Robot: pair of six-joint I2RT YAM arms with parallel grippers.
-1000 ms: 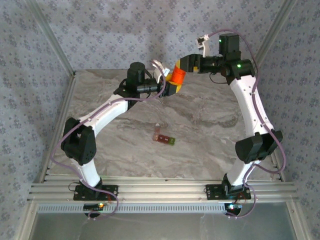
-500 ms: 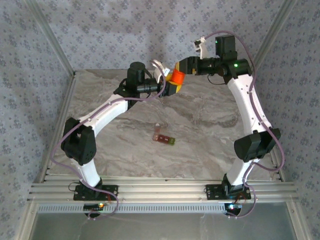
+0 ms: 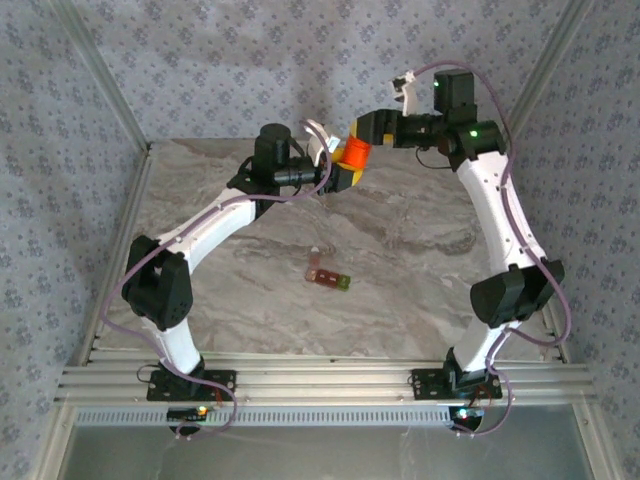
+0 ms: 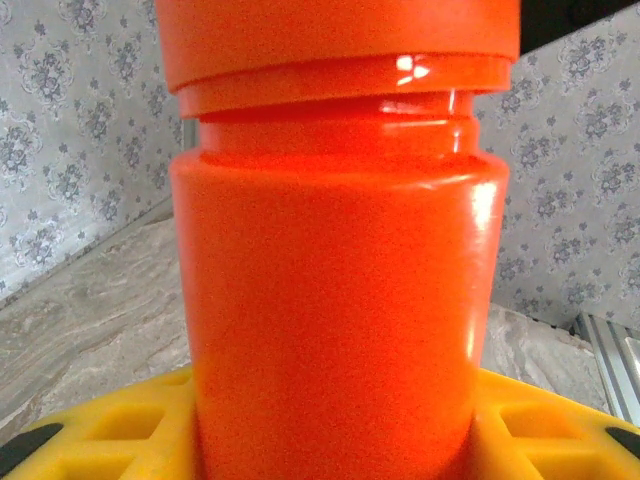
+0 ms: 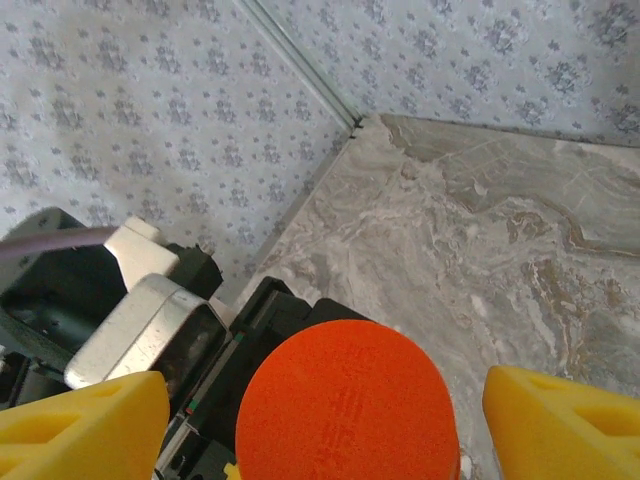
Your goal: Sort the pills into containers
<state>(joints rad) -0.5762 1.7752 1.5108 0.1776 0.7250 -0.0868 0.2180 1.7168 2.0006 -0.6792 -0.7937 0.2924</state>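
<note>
Two white robot arms reached over a grey marbled counter (image 3: 420,290) walled with patterned wallpaper. Toward the back of the counter, the left gripper (image 3: 340,174) was clamped on an orange bottle (image 3: 351,153), holding it in the air. In the left wrist view the bottle's body sat squeezed between the yellow pads (image 4: 90,440).

The right gripper (image 3: 368,132) hung at the bottle's top end. In the right wrist view its yellow fingers (image 5: 85,425) stood spread on either side of the round orange cap (image 5: 345,395), with a gap on each side, so it was released and gripped nothing.

The containers (image 3: 328,275), a short dark red strip with one green end, lay flat near the middle of the counter, well apart from both grippers.
</note>
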